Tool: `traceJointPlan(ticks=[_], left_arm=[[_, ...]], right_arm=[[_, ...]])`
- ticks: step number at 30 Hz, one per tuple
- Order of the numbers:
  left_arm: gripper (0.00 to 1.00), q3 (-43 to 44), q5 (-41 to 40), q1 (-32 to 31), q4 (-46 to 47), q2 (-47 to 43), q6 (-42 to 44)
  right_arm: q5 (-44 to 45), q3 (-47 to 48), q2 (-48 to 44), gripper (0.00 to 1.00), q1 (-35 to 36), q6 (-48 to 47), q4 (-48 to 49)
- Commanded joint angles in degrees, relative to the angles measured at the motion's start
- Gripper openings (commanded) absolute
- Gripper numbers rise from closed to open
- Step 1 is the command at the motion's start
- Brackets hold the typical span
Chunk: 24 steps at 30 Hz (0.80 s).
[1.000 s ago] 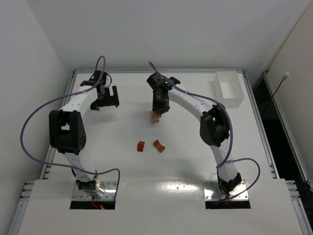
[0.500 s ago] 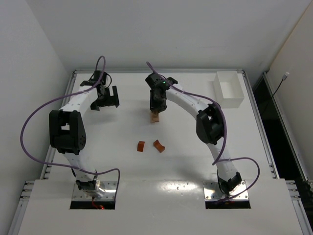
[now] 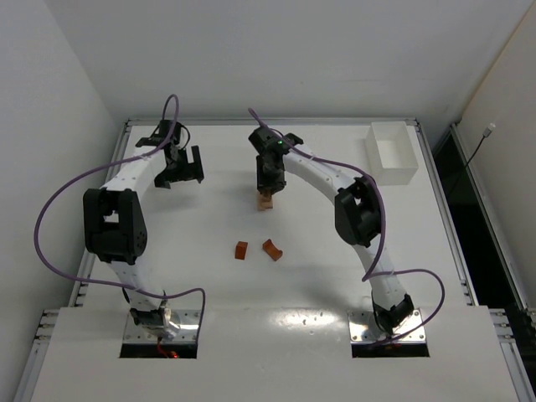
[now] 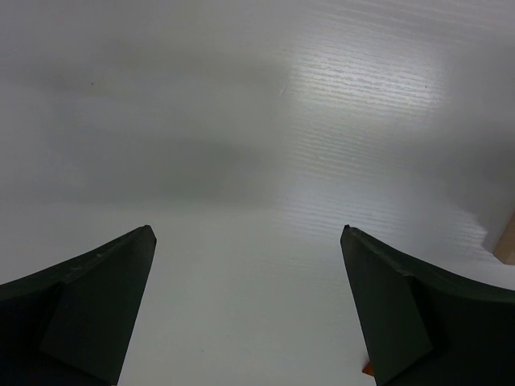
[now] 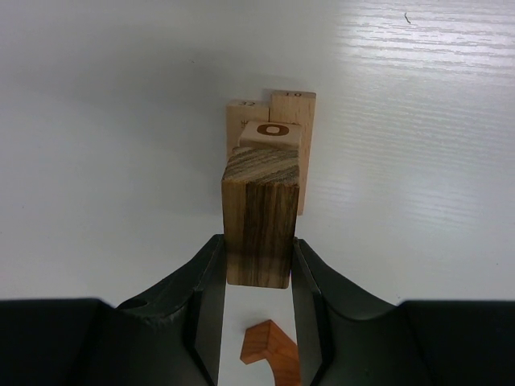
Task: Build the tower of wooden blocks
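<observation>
Walls of plain white closed in the white table (image 3: pixel 335 276) in the top view, and a white tray (image 3: pixel 394 174) sat at its far right corner, its inside showing only white. The wood block tower (image 3: pixel 265 202), a small pale stack, stood mid-table under the right gripper (image 3: pixel 268 188). A reddish-brown cube (image 3: pixel 241 250) and a reddish-brown arch (image 3: pixel 272 249) lay nearer the bases, well apart from it. Since a second before, the right arm's elbow had swung slightly leftward, while the blocks had stayed put and the left gripper (image 3: pixel 186 170) had not moved. From the left wrist, its fingers (image 4: pixel 96 305) stood spread wide over bare table, holding nothing. From the right wrist, the jaws were clamped on a striped block (image 5: pixel 257 217), upright just before the pale stack; whether it touched could not be told.
</observation>
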Motion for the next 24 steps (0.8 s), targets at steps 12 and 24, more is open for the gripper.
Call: traceJointPlan(ticks=[12,24], left_arm=[[1.00,2.3,0.8,1.4,0.2,0.4,-0.1],[1.00,1.4,2.8,1.4,0.2,-1.0,3.6]], right_arm=[[-0.8,0.2,-0.2,0.37,-0.6,-1.9,1.9],[-7.5,0.8,-2.7,0.70,-1.1,-8.7,6.9]])
